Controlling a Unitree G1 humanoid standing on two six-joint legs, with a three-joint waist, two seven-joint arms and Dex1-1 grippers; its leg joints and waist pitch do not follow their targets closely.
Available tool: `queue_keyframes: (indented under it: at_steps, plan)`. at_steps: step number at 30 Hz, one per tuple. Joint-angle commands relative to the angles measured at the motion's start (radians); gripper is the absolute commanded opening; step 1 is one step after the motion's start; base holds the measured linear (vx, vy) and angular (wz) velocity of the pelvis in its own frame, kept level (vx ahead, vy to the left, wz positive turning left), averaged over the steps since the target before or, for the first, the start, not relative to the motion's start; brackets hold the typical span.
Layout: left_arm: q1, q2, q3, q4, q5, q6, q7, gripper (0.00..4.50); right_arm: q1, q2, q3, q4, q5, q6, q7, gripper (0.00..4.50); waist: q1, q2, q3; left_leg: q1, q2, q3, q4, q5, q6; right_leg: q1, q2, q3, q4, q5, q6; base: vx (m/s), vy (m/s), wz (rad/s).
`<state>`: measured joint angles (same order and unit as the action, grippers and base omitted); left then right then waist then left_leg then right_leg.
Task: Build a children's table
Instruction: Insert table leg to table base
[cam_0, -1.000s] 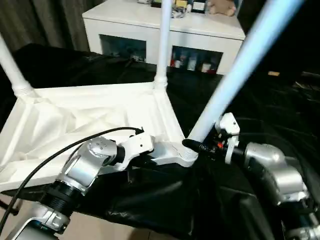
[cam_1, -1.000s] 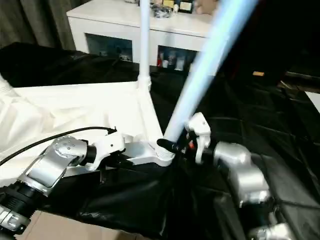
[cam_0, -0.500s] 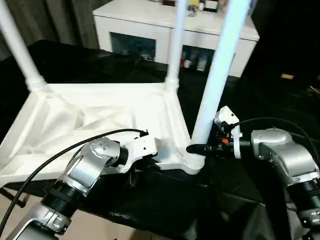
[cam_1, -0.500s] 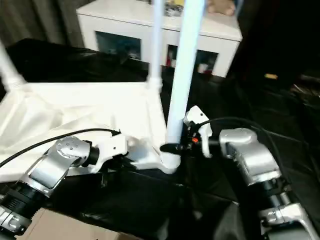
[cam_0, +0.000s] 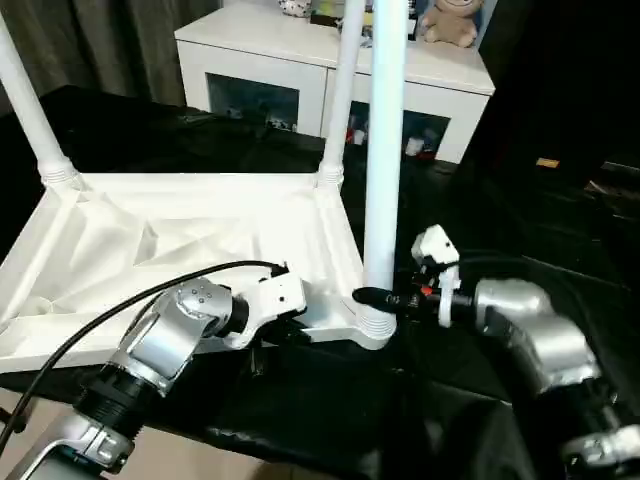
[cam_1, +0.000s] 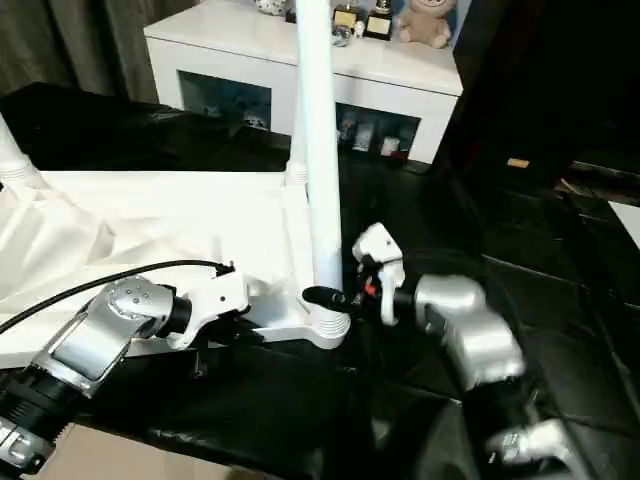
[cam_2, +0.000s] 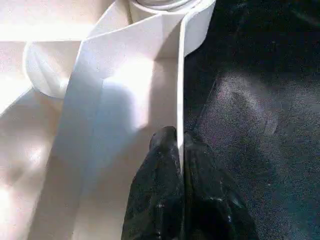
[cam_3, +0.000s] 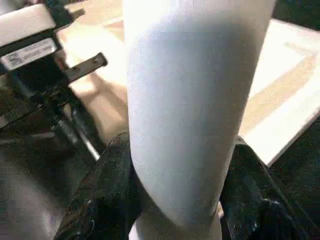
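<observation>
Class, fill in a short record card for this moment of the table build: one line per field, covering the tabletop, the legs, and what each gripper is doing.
tabletop: upside down on black cloth, ribbed underside up
legs fitted: three stand upright at corners
near leg: upright in the near corner socket
left gripper: pinched on the tabletop's rim beside that socket
right gripper: shut on the near leg just above its base
background: white cabinet behind

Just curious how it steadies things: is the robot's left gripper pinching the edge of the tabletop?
Yes, the left gripper has its two black fingers closed on the thin white rim of the tabletop.
</observation>
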<state>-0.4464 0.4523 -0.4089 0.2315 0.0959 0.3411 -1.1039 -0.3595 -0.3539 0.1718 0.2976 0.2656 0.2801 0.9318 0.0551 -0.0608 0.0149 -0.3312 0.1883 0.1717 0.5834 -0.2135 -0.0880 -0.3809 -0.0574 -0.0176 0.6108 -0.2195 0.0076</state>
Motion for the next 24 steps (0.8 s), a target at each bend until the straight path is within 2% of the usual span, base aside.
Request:
queue_keyframes:
  at_steps: [1,2,4,5,6,7,8,9,10,11,12,13,14,15,16,18,19,20,21,22,23,24]
  plan:
    - [-0.020,-0.024,0.066,-0.032,-0.030,-0.036,0.069,0.00,0.116,0.011,0.025,0.121,-0.092,0.005,-0.117,1.86,0.000,0.016,-0.009,-0.004,0.044,-0.023,-0.096,-0.391,-0.013,0.003,-0.076,0.039,-0.105,-0.443,-0.132,0.000,0.000,0.00]
    - [-0.021,-0.027,0.070,-0.030,-0.029,-0.042,0.079,0.00,0.120,0.021,0.010,0.113,-0.081,-0.006,-0.127,1.86,-0.001,0.019,-0.009,-0.004,0.044,-0.026,-0.098,-0.404,-0.017,0.002,-0.076,0.039,-0.105,-0.454,-0.125,0.000,0.000,0.00]
    - [-0.024,-0.034,0.078,-0.026,-0.029,-0.057,0.093,0.00,0.121,0.037,-0.022,0.091,-0.050,-0.015,-0.133,1.86,-0.004,0.015,-0.009,-0.006,0.044,-0.028,-0.100,-0.414,-0.014,0.003,-0.074,0.038,-0.106,-0.461,-0.119,0.000,0.000,0.00]
    - [-0.035,-0.050,0.104,-0.017,-0.036,-0.094,0.128,0.28,0.116,0.069,-0.090,0.040,0.016,-0.025,-0.144,1.86,-0.004,0.023,-0.009,-0.004,0.044,-0.027,-0.099,-0.416,-0.013,0.001,-0.074,0.040,-0.108,-0.446,-0.124,0.000,0.000,0.00]
    - [-0.044,-0.060,0.130,-0.023,-0.070,-0.086,0.120,0.28,0.111,0.080,-0.118,0.000,0.051,-0.029,-0.138,1.86,-0.004,0.021,-0.010,-0.003,0.045,-0.026,-0.099,-0.411,-0.011,0.001,-0.074,0.040,-0.107,-0.429,-0.129,0.000,0.000,0.00]
    - [-0.044,-0.060,0.130,-0.023,-0.070,-0.086,0.120,0.56,0.111,0.080,-0.118,0.000,0.051,-0.029,-0.138,1.86,-0.005,0.020,-0.015,-0.007,0.046,-0.024,-0.098,-0.376,-0.008,0.009,-0.072,0.040,-0.101,-0.359,-0.145,0.000,0.000,0.00]
    - [-0.045,-0.061,0.133,-0.025,-0.075,-0.084,0.118,0.56,0.110,0.082,-0.121,-0.005,0.055,-0.030,-0.138,1.86,-0.001,0.018,-0.020,-0.007,0.045,-0.021,-0.094,-0.338,-0.002,0.012,-0.070,0.039,-0.093,-0.302,-0.159,0.000,0.000,0.00]
    - [-0.053,-0.070,0.170,-0.049,-0.131,-0.061,0.098,0.60,0.107,0.088,-0.145,-0.070,0.104,-0.024,-0.119,1.86,0.007,0.025,-0.028,-0.005,0.043,-0.011,-0.084,-0.238,0.020,0.014,-0.068,0.040,-0.080,-0.151,-0.198,0.000,0.000,0.00]
    - [-0.057,-0.075,0.200,-0.071,-0.172,-0.052,0.087,0.60,0.106,0.087,-0.153,-0.121,0.135,-0.013,-0.106,1.86,0.013,0.031,-0.028,-0.009,0.043,-0.003,-0.075,-0.174,0.038,0.012,-0.064,0.039,-0.073,-0.045,-0.240,0.000,0.000,0.00]
    - [-0.059,-0.077,0.214,-0.081,-0.190,-0.049,0.083,0.87,0.106,0.086,-0.156,-0.144,0.149,-0.007,-0.100,1.86,0.012,0.032,-0.028,-0.023,0.039,-0.003,-0.074,-0.136,0.046,0.025,-0.063,0.037,-0.062,0.030,-0.259,0.000,0.000,0.00]
    - [-0.065,-0.089,0.247,-0.096,-0.233,-0.033,0.077,0.95,0.105,0.080,-0.155,-0.174,0.161,-0.003,-0.089,1.86,0.012,0.030,-0.031,-0.027,0.040,-0.004,-0.072,-0.108,0.050,0.030,-0.063,0.035,-0.056,0.074,-0.263,0.000,0.000,0.00]
    - [-0.078,-0.105,0.287,-0.105,-0.282,-0.019,0.081,0.95,0.103,0.074,-0.152,-0.200,0.167,-0.002,-0.081,1.86,0.012,0.026,-0.032,-0.025,0.038,-0.001,-0.065,-0.068,0.060,0.031,-0.060,0.034,-0.048,0.149,-0.275,0.000,0.000,0.00]
    - [-0.078,-0.105,0.287,-0.105,-0.282,-0.019,0.081,0.98,0.103,0.074,-0.152,-0.200,0.167,-0.002,-0.081,1.85,0.012,0.023,-0.032,-0.028,0.035,-0.001,-0.063,-0.050,0.068,0.033,-0.060,0.033,-0.045,0.176,-0.282,0.000,0.000,0.00]
    - [-0.123,-0.139,0.373,-0.104,-0.375,0.012,0.098,1.01,0.085,0.066,-0.158,-0.241,0.179,0.004,-0.070,1.85,0.012,0.020,-0.032,-0.031,0.033,0.000,-0.060,-0.022,0.083,0.036,-0.061,0.033,-0.041,0.210,-0.290,0.000,0.000,0.00]
    - [-0.144,-0.151,0.403,-0.100,-0.404,0.024,0.109,1.12,0.076,0.063,-0.161,-0.253,0.183,0.008,-0.067,1.85,0.013,0.019,-0.032,-0.032,0.030,0.003,-0.055,-0.012,0.093,0.036,-0.061,0.033,-0.040,0.220,-0.302,0.000,0.000,0.00]
    - [-0.154,-0.155,0.415,-0.097,-0.414,0.028,0.115,1.38,0.072,0.062,-0.164,-0.259,0.187,0.011,-0.067,1.85,0.011,0.021,-0.032,-0.034,0.030,0.002,-0.053,0.010,0.108,0.037,-0.058,0.032,-0.035,0.243,-0.303,0.000,0.000,0.00]
    - [-0.181,-0.182,0.427,-0.100,-0.445,0.061,0.132,1.40,0.046,0.053,-0.162,-0.277,0.191,0.020,-0.059,1.85,0.009,0.015,-0.027,-0.034,0.032,0.002,-0.055,-0.003,0.114,0.036,-0.059,0.032,-0.039,0.212,-0.297,0.000,0.000,0.00]
    - [-0.195,-0.206,0.429,-0.111,-0.475,0.101,0.141,1.40,0.028,0.044,-0.156,-0.291,0.191,0.026,-0.048,1.85,0.012,0.019,-0.028,-0.026,0.034,0.004,-0.054,-0.017,0.108,0.032,-0.061,0.032,-0.040,0.174,-0.299,0.000,0.000,0.00]
    - [-0.197,-0.210,0.429,-0.113,-0.480,0.109,0.143,1.45,0.025,0.042,-0.154,-0.293,0.191,0.027,-0.045,1.85,0.012,0.020,-0.028,-0.026,0.034,0.003,-0.053,-0.019,0.106,0.033,-0.060,0.032,-0.040,0.163,-0.301,0.000,0.000,0.00]
    - [-0.203,-0.228,0.424,-0.120,-0.495,0.127,0.150,1.72,0.014,0.037,-0.147,-0.304,0.192,0.033,-0.035,1.85,0.014,0.019,-0.026,-0.027,0.036,0.004,-0.054,-0.021,0.104,0.032,-0.060,0.033,-0.041,0.151,-0.299,0.000,0.000,0.00]
    - [-0.206,-0.240,0.423,-0.121,-0.504,0.139,0.156,1.72,0.009,0.034,-0.142,-0.313,0.197,0.044,-0.031,1.85,0.015,0.017,-0.026,-0.026,0.037,0.004,-0.053,-0.020,0.102,0.033,-0.060,0.032,-0.041,0.147,-0.297,0.000,0.000,0.00]
    - [-0.208,-0.256,0.419,-0.124,-0.518,0.154,0.160,1.79,0.003,0.032,-0.133,-0.323,0.198,0.056,-0.030,1.85,0.017,0.019,-0.026,-0.026,0.036,0.003,-0.052,-0.018,0.102,0.033,-0.061,0.032,-0.040,0.149,-0.296,0.000,0.000,0.00]
